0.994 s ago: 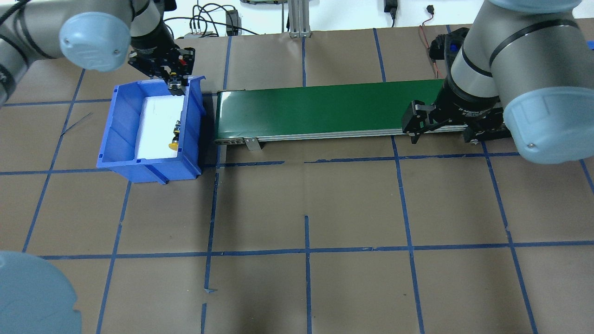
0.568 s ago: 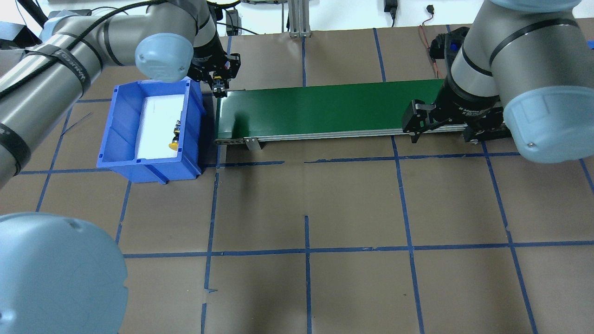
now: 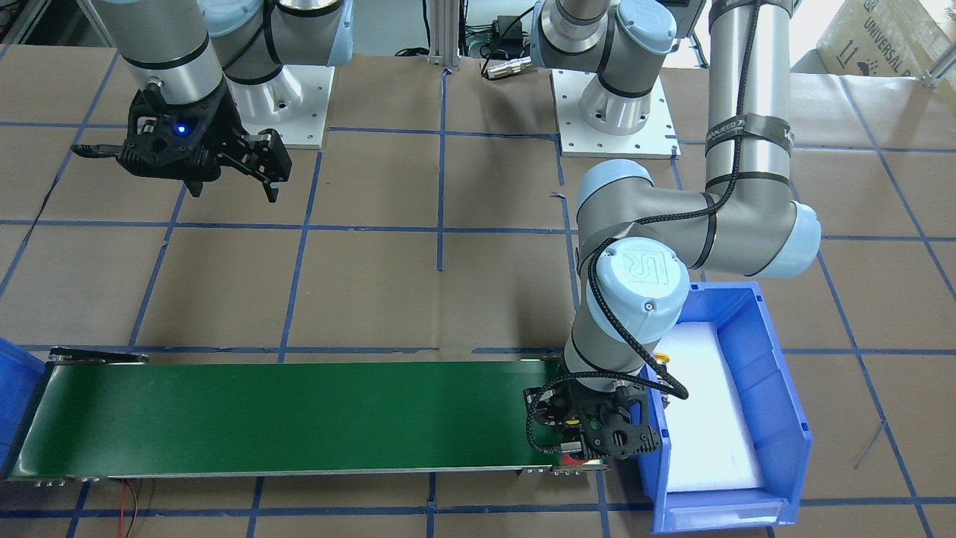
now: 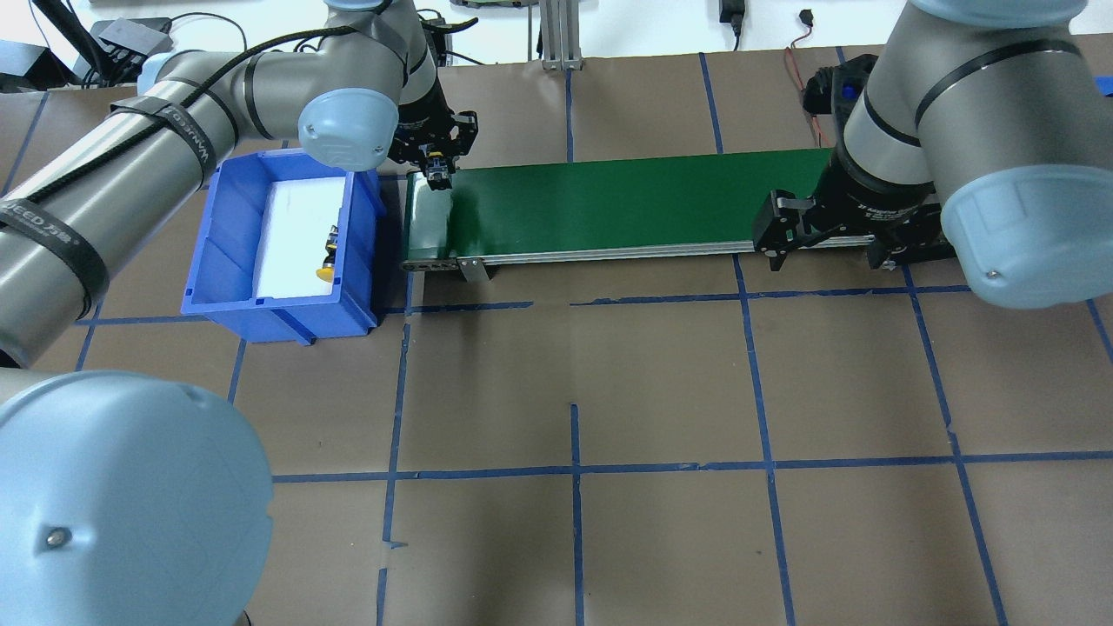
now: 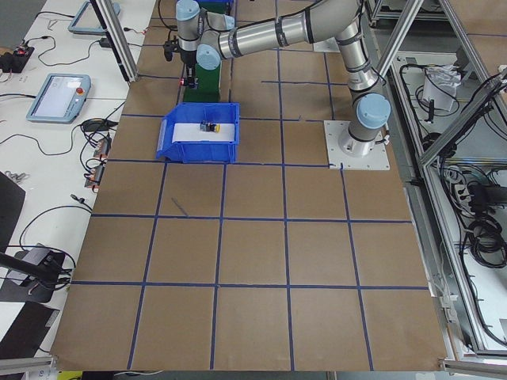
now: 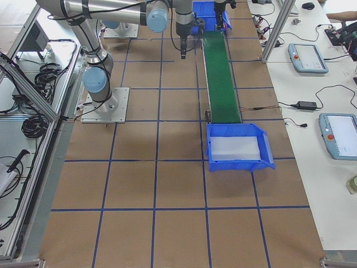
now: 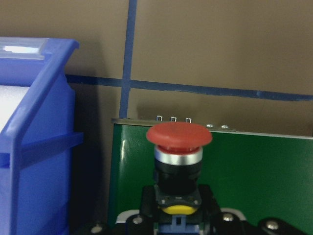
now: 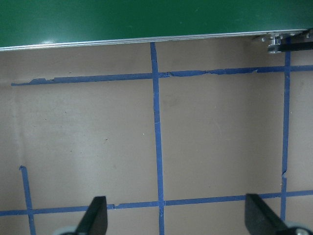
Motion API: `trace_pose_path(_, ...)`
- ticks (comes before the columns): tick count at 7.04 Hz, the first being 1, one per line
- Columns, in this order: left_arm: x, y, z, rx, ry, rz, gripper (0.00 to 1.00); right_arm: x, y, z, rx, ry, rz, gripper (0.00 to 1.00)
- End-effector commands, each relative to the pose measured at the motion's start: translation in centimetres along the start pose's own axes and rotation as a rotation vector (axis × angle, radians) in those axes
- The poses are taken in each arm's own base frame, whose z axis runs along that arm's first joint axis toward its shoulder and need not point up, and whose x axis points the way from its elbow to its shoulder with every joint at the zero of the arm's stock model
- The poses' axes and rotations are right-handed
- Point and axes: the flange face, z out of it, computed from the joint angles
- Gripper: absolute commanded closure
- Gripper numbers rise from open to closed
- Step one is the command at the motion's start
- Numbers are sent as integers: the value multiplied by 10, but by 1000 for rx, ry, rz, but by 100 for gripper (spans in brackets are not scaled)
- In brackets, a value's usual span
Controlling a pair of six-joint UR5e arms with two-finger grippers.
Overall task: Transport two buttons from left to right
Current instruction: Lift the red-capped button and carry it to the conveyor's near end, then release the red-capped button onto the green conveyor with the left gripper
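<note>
left hand (image 4: 439, 172) clamps red button (image 7: 179, 135) above end of green conveyor belt (image 4: 626, 204), upper left overhead; yellow button (image 4: 327, 261) in blue bin (image 4: 222, 235); right hand (image 8: 178, 218) spread wide over tabletop (image 8: 220, 137).

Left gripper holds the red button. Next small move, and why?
Probably lower the left gripper and open it, setting the red button on the green belt: the button is gripped over the belt's end beside the blue bin, where the yellow button lies.

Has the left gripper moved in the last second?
Yes. Overhead view: the left gripper went right, from above the blue bin to above the left end of the green conveyor belt.
</note>
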Motion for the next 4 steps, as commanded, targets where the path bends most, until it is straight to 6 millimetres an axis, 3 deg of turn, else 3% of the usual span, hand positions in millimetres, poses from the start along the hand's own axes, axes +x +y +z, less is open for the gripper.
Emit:
trace_pose_path(1,1,0,2,1,-4,-2,21,0,0,1,-1,0,1,0)
trace_pose_path(3,-8,-5,-3,10,-4,2,0,0,0,0,0,0,1,0)
trace_pose_path(4,-19,-13,-14,29,-4,49,0,0,0,0,0,0,-1,0)
